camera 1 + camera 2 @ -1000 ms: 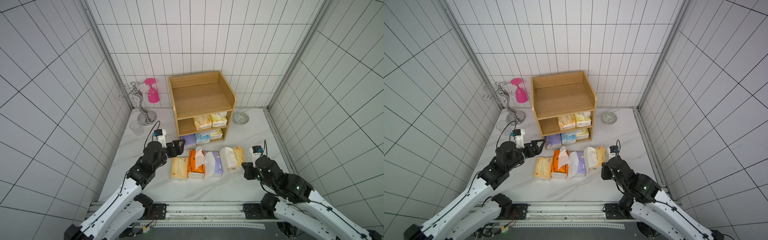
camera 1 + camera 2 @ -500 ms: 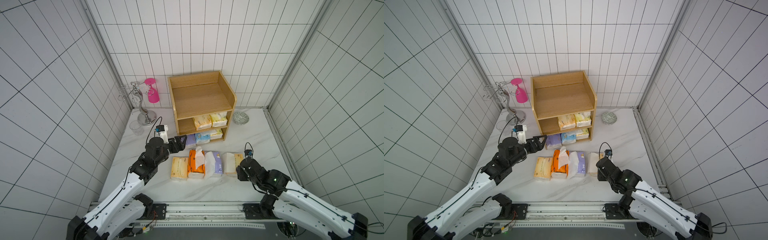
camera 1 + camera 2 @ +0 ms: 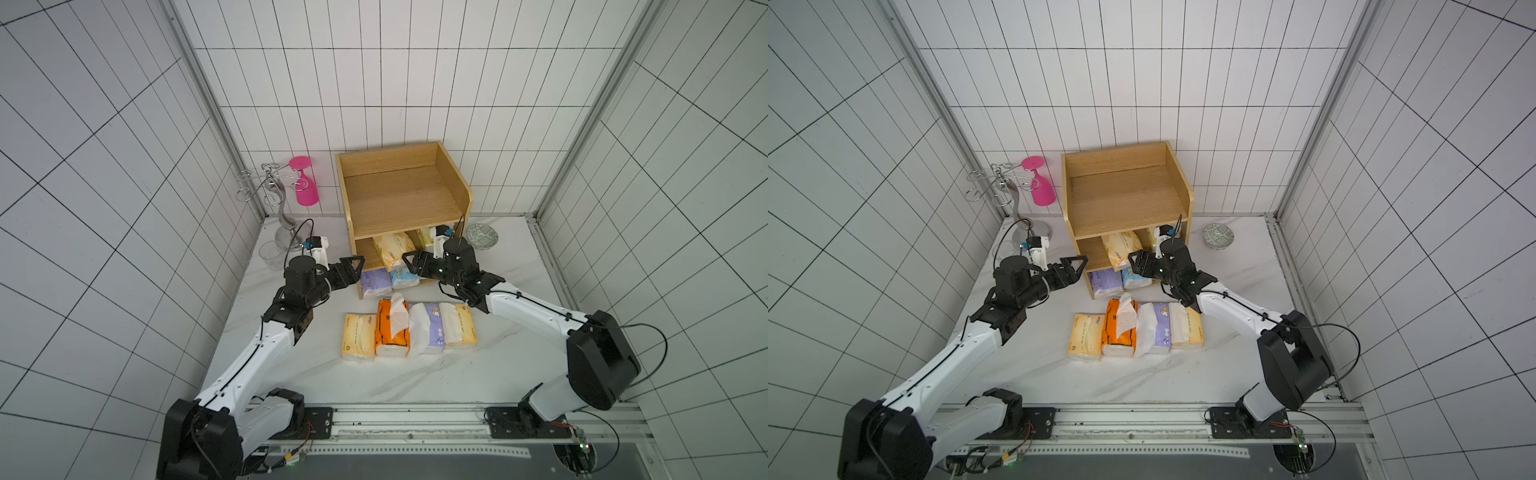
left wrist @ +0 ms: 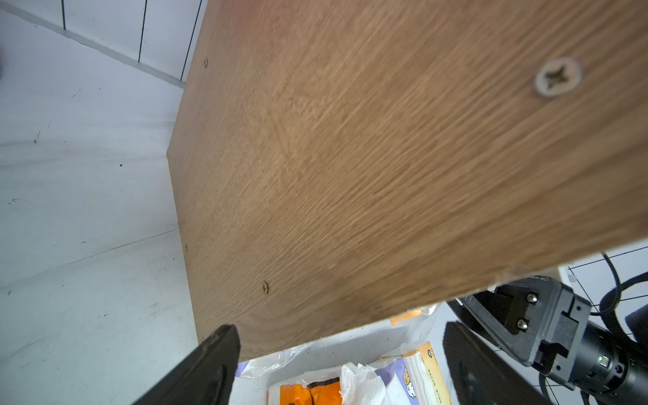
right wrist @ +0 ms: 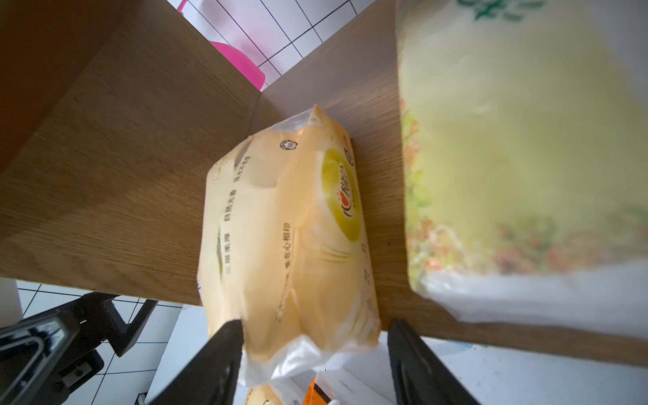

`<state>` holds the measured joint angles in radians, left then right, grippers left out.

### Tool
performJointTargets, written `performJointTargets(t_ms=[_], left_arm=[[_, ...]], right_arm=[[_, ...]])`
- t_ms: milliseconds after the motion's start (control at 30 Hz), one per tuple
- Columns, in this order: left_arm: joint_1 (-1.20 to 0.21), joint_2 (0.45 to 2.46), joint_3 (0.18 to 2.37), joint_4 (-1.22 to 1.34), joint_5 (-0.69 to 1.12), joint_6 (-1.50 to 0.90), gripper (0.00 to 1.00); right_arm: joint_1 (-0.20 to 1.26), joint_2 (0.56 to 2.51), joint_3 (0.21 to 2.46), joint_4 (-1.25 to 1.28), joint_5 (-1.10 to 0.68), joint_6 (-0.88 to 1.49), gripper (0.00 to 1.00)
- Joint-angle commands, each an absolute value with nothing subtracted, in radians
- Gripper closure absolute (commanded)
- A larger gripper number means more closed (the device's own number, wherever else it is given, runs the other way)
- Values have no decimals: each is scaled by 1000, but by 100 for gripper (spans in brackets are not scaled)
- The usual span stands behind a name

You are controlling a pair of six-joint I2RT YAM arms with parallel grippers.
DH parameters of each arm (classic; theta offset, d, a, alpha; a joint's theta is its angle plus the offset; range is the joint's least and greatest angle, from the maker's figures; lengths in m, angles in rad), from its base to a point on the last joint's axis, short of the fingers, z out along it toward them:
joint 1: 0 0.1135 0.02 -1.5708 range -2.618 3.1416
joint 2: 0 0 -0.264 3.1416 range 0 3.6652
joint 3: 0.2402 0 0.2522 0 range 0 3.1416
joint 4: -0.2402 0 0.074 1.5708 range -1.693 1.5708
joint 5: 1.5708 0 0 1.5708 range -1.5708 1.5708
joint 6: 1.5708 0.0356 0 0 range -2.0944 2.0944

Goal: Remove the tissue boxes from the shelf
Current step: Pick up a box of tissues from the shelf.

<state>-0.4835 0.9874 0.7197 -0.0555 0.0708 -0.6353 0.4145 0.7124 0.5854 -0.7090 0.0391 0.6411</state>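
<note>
Right wrist view tells most of it: the right gripper [image 5: 312, 333] is spread open, a jaw on either side of the near end of the yellow pack [image 5: 287, 228]. That pack pokes out over the front edge of the shelf's [image 5: 122, 175] middle tier. No squeeze yet as far as I can see; one jaw looks to be brushing the wrapper and the other has a gap.

I'd go in a bit deeper before closing, so it bites the tissue brick rather than the loose plastic tail. Then pull straight out toward the near side, clear of the green-white pack [image 5: 508, 140] just right of it.

The left gripper [image 4: 340, 329] is open too and empty, hanging by the shelf's left panel. The purple pack [image 3: 375, 282] and blue pack [image 3: 403, 277] sit on the bottom tier, and a row of packs [image 3: 409, 330] lies on the table [image 3: 498, 374].

Hard to make out: the green-white one is blurry and cut off, and the right arm mostly hides it in both top views. I can't count the row for sure.
</note>
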Motion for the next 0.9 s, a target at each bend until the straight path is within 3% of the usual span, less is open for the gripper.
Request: performJointTargets(t_ms=[0, 167, 567, 867], left_arm=[[-483, 1013, 750, -25, 51, -622, 2], [-478, 1033, 749, -25, 19, -615, 2], [-401, 1081, 764, -19, 57, -590, 2], [-387, 1092, 768, -15, 94, -582, 2]], right_arm=[[351, 831, 583, -537, -255, 570, 49], [357, 986, 533, -340, -390, 598, 53], [499, 1089, 501, -190, -322, 672, 54], [475, 873, 658, -662, 36, 634, 46]])
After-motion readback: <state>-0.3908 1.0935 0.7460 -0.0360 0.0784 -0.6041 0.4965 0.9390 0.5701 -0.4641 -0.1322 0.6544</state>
